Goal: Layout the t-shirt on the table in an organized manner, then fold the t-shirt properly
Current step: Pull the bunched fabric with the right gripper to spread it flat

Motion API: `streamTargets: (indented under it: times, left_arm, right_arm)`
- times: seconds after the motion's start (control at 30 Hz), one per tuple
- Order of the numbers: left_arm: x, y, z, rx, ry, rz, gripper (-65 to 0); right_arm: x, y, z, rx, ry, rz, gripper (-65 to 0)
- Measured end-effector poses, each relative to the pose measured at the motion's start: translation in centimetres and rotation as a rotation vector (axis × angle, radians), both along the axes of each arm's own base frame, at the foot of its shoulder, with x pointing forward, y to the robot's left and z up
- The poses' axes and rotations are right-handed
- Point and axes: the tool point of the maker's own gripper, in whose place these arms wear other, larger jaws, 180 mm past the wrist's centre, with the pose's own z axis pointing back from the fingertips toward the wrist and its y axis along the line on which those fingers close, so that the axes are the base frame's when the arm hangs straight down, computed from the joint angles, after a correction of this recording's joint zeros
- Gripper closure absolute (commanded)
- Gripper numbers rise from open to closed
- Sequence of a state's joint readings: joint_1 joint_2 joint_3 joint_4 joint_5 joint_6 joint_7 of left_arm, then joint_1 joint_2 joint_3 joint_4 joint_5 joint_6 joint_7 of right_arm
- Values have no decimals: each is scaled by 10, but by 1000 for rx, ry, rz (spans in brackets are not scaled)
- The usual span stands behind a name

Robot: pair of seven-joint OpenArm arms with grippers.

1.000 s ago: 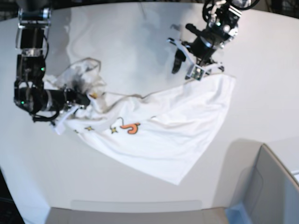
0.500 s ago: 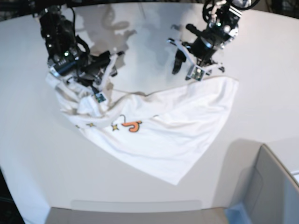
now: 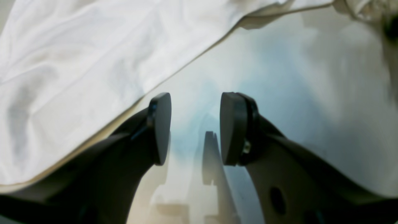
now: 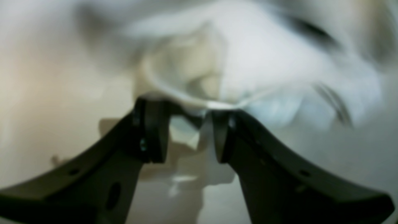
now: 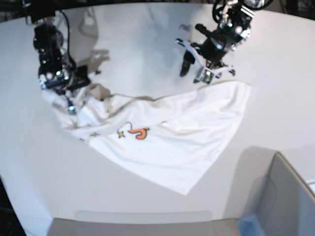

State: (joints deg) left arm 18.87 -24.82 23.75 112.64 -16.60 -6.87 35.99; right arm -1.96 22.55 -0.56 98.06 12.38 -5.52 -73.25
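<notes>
Two arms in play, both w/ jaws apart right now. My right gripper (image 5: 74, 96), on the left side of the base view, stands over the bunched end of the t-shirt (image 5: 167, 142); a sec ago it was clamped on that bunch a little higher over the table, half a sec ago it had already opened above it, and now the jaws are still apart. In the right wrist view the pic is blurred, but I see a gap between the fingers and a fold of white cloth lying across their tips, so I can't tell if it has fully dropped free or is snagged on a pad. My left gripper (image 3: 194, 129) hasn't moved across all three base pics: it hovers open over bare table (image 5: 275, 64), just beside the shirt's far corner, holding nothing; the hem runs right past its left finger (image 3: 161, 127) in the wrist view.

Shirt lies mid-table, spread as a rough triangle, print side up w/ the orange letter and stars showing. The corner by the left arm is flat, the end by the right arm is crumpled and heaped.

What it means, imo: the pull stretched the top edge out some, but layout isn't done. That heap needs re-gripping at a proper corner or shoulder and tugging flat before any fold. Risk is lifting w/ cloth caught on the finger
</notes>
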Motion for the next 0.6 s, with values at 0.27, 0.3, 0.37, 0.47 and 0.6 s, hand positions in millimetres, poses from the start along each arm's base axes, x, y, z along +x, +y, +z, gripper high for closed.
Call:
streamTargets:
  times: [0.27,0.3,0.37,0.47,0.6]
  left_arm:
    - [0,1,0,-1,0,6,-256]
    - [0,1,0,0,-1,6,-256]
    - [3,1,1,0,-7,7,-256]
    - [3,1,2,0,-9,7,-256]
    - [1,-1,1,-1,-2,-1,-256]
  right_arm:
    - [21,3,46,-261,-152,107,-232]
    - [11,23,41,-236,-131,169,-232]
    - [-16,56,31,-185,-73,256,-232]
    - [-25,79,40,-143,-105,292,-232]
    - [-2,89,61,-56,-217,202,-232]
